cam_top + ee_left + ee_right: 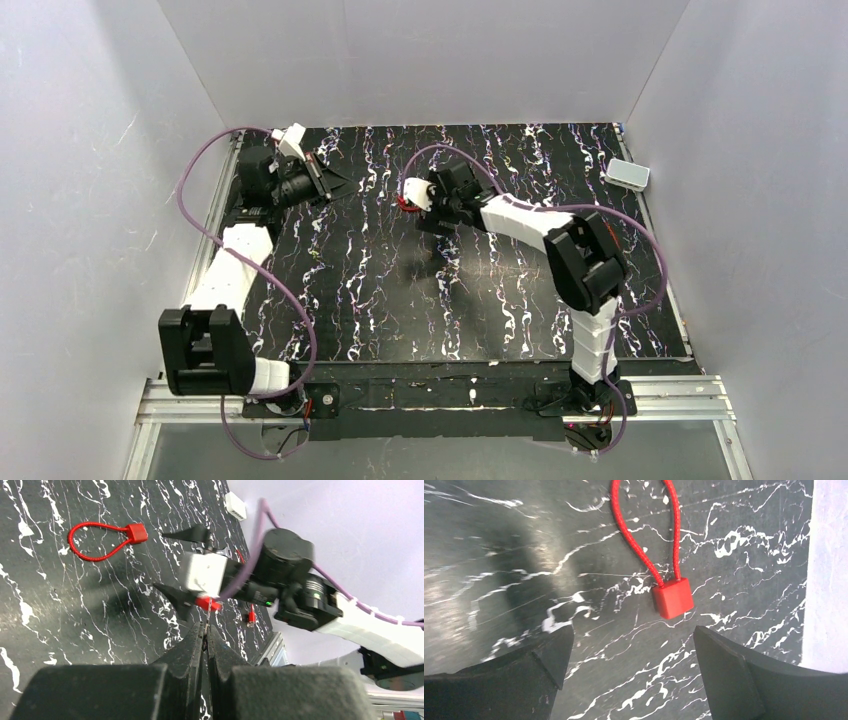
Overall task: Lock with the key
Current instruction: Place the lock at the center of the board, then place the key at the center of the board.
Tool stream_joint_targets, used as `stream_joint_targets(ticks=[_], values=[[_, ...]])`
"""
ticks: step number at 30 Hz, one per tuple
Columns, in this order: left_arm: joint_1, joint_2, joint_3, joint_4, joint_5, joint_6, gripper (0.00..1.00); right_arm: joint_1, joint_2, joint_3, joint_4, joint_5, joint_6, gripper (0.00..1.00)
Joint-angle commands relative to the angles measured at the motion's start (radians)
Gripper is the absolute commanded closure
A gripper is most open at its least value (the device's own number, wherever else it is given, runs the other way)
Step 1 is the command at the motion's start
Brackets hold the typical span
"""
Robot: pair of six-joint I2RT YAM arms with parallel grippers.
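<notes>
A red cable lock (672,598), a small red block with a red cord loop, lies on the black marbled table. It also shows in the left wrist view (135,532) and in the top view (404,206). My right gripper (631,640) is open and empty, hovering just short of the lock body, with a finger to either side of it. My left gripper (205,628) is shut on a thin metal key (207,614). The key's thin shaft (207,603) sticks out past the fingertips. In the top view the left gripper (338,181) is held to the left of the lock, well apart from it.
A red cable with a small red block at its end lies on the table beyond the right gripper (177,560). A white box (627,174) sits at the table's far right edge. White walls close in the left, back and right sides.
</notes>
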Motion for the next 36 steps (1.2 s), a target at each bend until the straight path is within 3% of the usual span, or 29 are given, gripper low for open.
stream_joint_targets(ticks=[1, 6, 11, 24, 29, 36], values=[[-0.001, 0.085, 0.113, 0.027, 0.006, 0.094, 1.00, -0.036, -0.159, -0.038, -0.010, -0.190, 0.186, 0.02], [-0.042, 0.238, 0.231, 0.009, -0.009, 0.207, 1.00, -0.132, -0.274, -0.058, -0.059, -0.315, 0.390, 0.02], [-0.138, 0.395, 0.387, -0.165, -0.117, 0.379, 1.00, -0.267, -0.379, -0.073, -0.150, -0.421, 0.547, 0.02], [-0.285, 0.701, 0.605, -0.250, -0.297, 0.588, 1.00, -0.630, -0.736, -0.334, -0.408, -0.456, 0.541, 0.02], [-0.302, 0.765, 0.652, -0.266, -0.328, 0.616, 1.00, -0.649, -0.829, -0.408, -0.429, -0.439, 0.564, 0.02], [-0.328, 0.827, 0.684, -0.276, -0.366, 0.646, 1.00, -0.677, -0.816, -0.412, -0.443, -0.412, 0.598, 0.02]])
